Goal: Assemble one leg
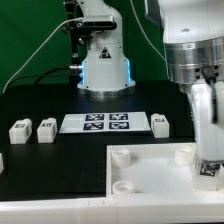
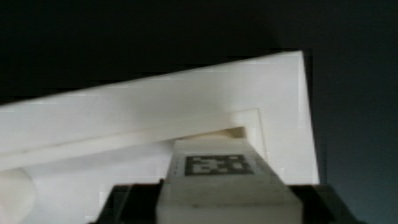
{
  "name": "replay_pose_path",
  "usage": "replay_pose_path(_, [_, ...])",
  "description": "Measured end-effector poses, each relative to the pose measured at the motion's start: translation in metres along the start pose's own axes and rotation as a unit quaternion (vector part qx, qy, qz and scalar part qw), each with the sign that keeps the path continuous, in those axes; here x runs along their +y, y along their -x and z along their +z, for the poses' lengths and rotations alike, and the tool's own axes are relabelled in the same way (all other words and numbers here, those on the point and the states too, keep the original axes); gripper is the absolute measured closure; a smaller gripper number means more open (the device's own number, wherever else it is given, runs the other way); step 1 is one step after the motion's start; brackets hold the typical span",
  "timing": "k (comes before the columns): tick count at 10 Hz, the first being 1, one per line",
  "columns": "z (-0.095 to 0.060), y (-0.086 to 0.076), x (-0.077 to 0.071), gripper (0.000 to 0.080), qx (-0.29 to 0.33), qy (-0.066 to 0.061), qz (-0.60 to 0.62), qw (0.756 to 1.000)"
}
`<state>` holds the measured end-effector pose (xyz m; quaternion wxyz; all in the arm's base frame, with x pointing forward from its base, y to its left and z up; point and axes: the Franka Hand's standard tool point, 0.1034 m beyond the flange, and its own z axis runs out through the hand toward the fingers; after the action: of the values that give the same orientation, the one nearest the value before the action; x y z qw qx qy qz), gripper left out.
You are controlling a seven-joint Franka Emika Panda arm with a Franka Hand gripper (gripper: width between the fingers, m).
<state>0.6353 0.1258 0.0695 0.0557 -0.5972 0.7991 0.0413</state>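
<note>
My gripper [image 1: 208, 160] is shut on a leg [image 1: 207, 170], a small white blocky peg with a square tag, and holds it upright over the exterior view's right side of the large white panel [image 1: 150, 172]. I cannot tell whether the leg touches the panel. In the wrist view the leg [image 2: 217, 168] shows its tag between my two dark fingers [image 2: 132, 206], with my gripper [image 2: 217, 204] closed around it and the panel [image 2: 160, 115] beneath. Other legs lie on the black table: two [image 1: 20, 130] [image 1: 45, 128] at the exterior view's left and one [image 1: 158, 122] beside the marker board.
The marker board [image 1: 95, 122] lies behind the panel. The panel has round corner sockets [image 1: 120, 155] [image 1: 121, 185]. The arm's base [image 1: 105, 65] stands at the back. Another white part [image 1: 2, 160] shows at the left edge.
</note>
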Motion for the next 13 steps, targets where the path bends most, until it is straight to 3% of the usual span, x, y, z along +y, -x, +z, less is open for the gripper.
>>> replay_pose_path(1, [0.000, 0.000, 0.000, 0.0419, 0.000, 0.000, -0.004, 1.000])
replay_pose_path(2, [0.000, 0.000, 0.000, 0.0419, -0.001, 0.000, -0.031, 1.000])
replay_pose_path(3, [0.001, 0.000, 0.000, 0.0284, -0.002, 0.000, -0.051, 0.999])
replay_pose_path(4, [0.002, -0.008, -0.001, 0.0178, -0.004, 0.000, -0.139, 0.990])
replay_pose_path(5, [0.003, -0.012, 0.001, 0.0158, -0.001, 0.007, -0.236, 0.972])
replay_pose_path(6, [0.002, -0.011, 0.003, 0.0158, -0.002, 0.012, -0.321, 0.947])
replay_pose_path(10, [0.001, -0.013, 0.001, 0.0150, -0.004, 0.010, -0.531, 0.847])
replay_pose_path(11, [0.001, -0.013, 0.001, 0.0150, -0.001, 0.011, -0.582, 0.813])
replay_pose_path(12, [0.001, -0.010, 0.004, 0.0150, 0.013, 0.019, -0.664, 0.747])
replay_pose_path(13, [0.001, -0.009, 0.004, 0.0150, 0.015, 0.021, -0.695, 0.718])
